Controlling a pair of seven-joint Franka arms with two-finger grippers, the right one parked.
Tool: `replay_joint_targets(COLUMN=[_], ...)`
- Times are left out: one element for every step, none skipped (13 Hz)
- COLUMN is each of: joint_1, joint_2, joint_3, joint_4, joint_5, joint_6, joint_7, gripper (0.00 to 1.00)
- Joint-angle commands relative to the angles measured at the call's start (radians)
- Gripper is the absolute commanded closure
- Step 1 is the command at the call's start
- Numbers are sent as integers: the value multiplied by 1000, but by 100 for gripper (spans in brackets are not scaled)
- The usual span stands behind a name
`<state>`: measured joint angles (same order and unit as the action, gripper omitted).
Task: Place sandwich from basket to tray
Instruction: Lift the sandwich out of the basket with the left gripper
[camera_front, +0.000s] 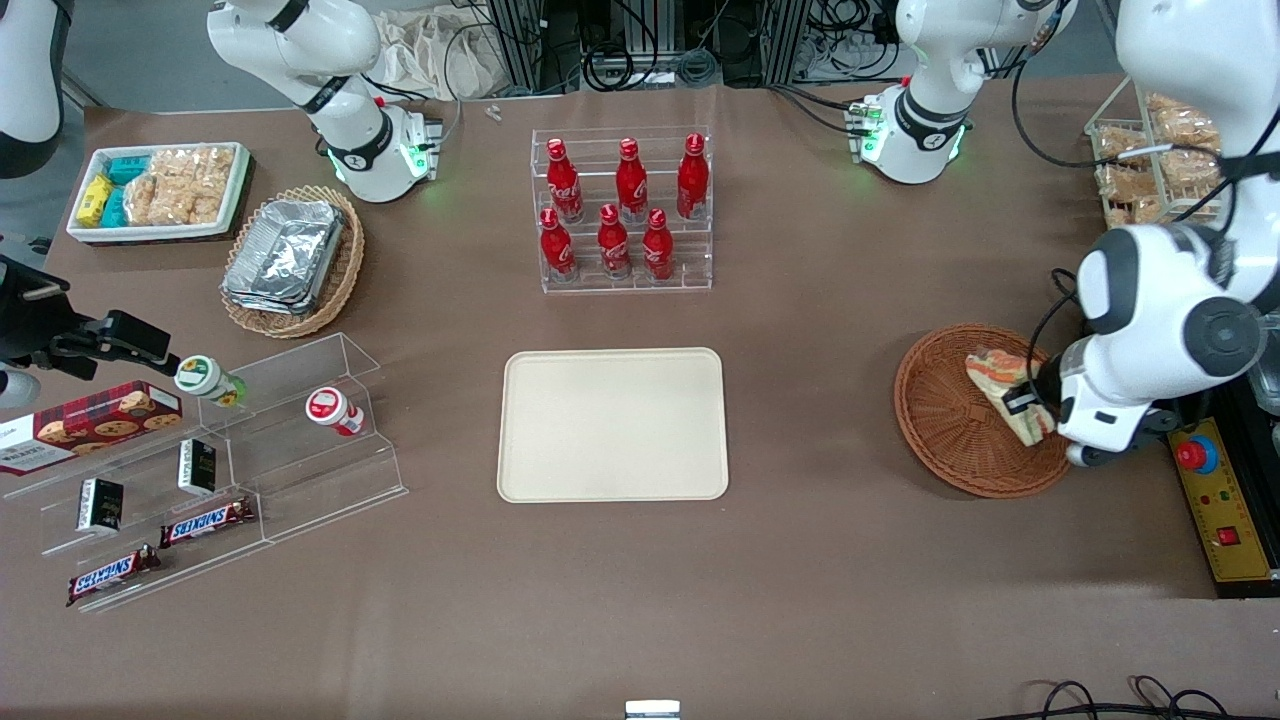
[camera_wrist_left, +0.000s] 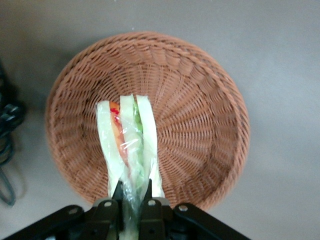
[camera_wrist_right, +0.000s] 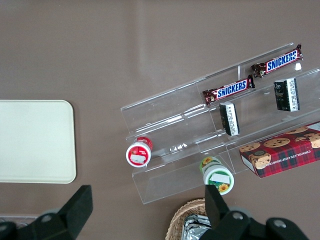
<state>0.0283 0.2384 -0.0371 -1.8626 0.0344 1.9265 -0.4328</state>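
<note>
Gripper (camera_wrist_left: 133, 192) pinches sandwich (camera_wrist_left: 129, 145) by narrow end, on edge, over basket (camera_wrist_left: 200, 115) at working arm's end of desk (camera_front: 820, 560); thin-side grip suits carrying. Tray (camera_front: 612, 424) bare mid-desk, well apart.

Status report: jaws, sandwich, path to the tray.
Gripper over basket, jaws shut on sandwich. Sandwich not yet at tray. Bare table between basket and tray.

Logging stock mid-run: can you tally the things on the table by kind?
Cola bottles: 6
Snickers bars: 2
Lidded cups: 2
Wicker baskets: 2
Sandwich, in the gripper over the basket: 1
Cream tray: 1
Cookie box: 1
Total: 15
</note>
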Motion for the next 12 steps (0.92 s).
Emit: replay_joint_targets(joint_1=[-11, -13, -13, -13, -13, -14, -16, -15, -16, -28, -48, -85], joint_2=[-11, -11, -11, -5, -7, -7, -1, 4, 5, 7, 15, 21], joint_3=[-27, -32, -44, -56, -69, -95, -143, -183, -217, -266, -302, -325], joint_4=[191, 242, 291, 331, 342, 345, 350, 350, 350, 350, 350, 349], joint_5=[-10, -11, -13, -36, -51, -54, -44, -38, -41, -38, -19, 14], joint_6=[-220, -271, -305, -328, -351, -354, -351, -344, -343, -340, -327, -304], joint_7=[-15, -14, -14, -12, -1, -7, -20, -41, -82, -87, -84, -84], gripper=[90, 90, 90, 89, 86, 85, 84, 84, 85, 85, 84, 84])
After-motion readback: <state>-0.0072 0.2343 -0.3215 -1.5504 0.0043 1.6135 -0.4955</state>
